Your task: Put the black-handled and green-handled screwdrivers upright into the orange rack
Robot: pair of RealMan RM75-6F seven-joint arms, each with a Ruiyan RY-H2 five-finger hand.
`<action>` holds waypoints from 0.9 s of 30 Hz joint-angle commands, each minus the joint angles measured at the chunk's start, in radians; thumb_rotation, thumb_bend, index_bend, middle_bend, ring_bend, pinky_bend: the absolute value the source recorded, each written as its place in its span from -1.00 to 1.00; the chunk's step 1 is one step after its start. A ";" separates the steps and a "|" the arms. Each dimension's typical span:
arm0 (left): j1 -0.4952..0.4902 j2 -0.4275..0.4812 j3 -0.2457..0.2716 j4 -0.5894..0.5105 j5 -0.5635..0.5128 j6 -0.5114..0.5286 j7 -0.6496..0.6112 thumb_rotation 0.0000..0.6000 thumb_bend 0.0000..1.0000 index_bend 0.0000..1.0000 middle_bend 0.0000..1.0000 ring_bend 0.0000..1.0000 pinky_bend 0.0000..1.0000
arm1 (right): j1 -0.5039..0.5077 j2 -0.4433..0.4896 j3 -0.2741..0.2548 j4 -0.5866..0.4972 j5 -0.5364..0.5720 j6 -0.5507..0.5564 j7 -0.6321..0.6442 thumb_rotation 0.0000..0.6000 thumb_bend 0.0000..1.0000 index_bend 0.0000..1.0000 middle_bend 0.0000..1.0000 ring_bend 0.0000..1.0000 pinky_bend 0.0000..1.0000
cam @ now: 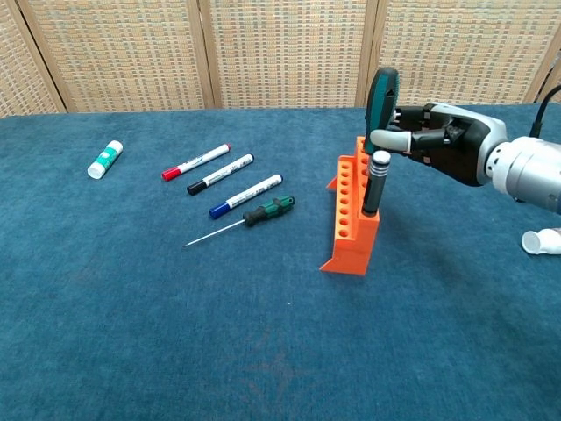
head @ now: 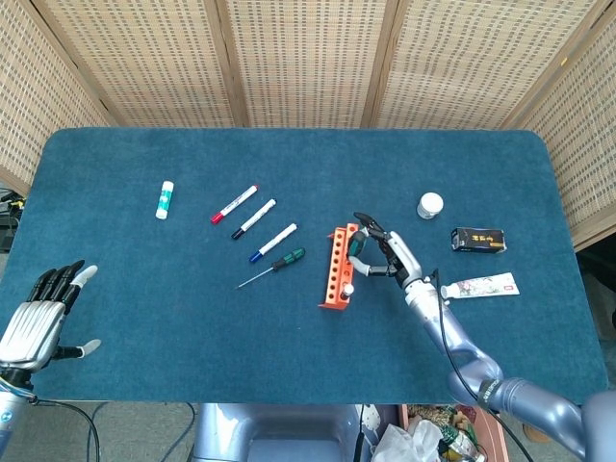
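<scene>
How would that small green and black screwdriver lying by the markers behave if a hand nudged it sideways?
The small screwdriver would probably roll, since its handle looks round and it lies flat on the blue cloth. Its thin shaft looks stiff, so it would likely move as one piece. The cloth may slow it, and the blue marker close beside it could stop it.

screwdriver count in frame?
3. A black-handled screwdriver stands in the orange rack; a green-handled screwdriver is held by the right hand over the rack; a smaller green-and-black screwdriver lies on the table by the markers.
</scene>
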 commanded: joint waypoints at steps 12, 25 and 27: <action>-0.002 0.002 0.002 0.000 0.002 -0.003 -0.003 1.00 -1.00 -1.00 -1.00 -1.00 -1.00 | 0.023 -0.009 -0.038 0.027 -0.014 0.019 -0.007 1.00 -0.13 0.36 -0.91 -1.00 -1.00; -0.003 0.002 0.003 -0.001 0.000 -0.005 -0.003 1.00 -1.00 -1.00 -1.00 -1.00 -1.00 | 0.035 -0.017 -0.075 0.068 -0.030 0.031 -0.044 1.00 -0.13 0.34 -1.00 -1.00 -1.00; -0.003 0.002 0.003 -0.001 0.000 -0.006 -0.002 1.00 -1.00 -1.00 -1.00 -1.00 -1.00 | 0.039 -0.017 -0.080 0.073 -0.036 0.033 -0.045 1.00 -0.13 0.29 -1.00 -1.00 -1.00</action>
